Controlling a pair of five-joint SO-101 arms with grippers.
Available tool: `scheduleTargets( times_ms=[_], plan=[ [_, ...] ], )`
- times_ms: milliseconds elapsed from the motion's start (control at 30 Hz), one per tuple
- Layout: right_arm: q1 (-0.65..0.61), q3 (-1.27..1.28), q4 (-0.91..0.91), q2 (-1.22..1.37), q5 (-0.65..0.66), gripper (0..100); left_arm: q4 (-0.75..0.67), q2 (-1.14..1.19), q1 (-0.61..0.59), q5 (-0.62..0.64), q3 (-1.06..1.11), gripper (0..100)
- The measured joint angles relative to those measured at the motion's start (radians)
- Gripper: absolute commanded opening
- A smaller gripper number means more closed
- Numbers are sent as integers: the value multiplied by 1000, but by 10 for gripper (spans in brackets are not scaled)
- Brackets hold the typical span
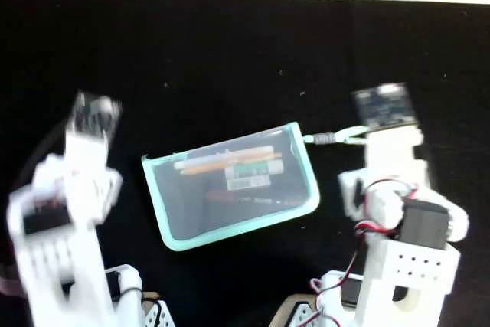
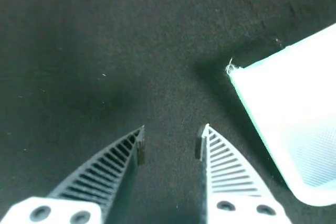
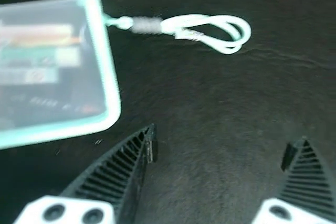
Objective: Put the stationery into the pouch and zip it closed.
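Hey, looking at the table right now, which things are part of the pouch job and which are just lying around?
Part of the job:
turquoise-edged pouch
pens and other stationery inside it
white zipper pull cord
left end effector, open
right end effector, open

Just there:
black table cover

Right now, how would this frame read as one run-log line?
pouch: flat on table, stationery inside, pull loop at corner | left tool: open, empty, off pouch corner | right tool: open, empty, near pull loop
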Motion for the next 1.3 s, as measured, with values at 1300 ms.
scheduleTargets(
  times_ms=[1300],
  plan=[
    [183,-620,-381,1398,-81,354,66,287,0,-2,-153,181]
  ],
)
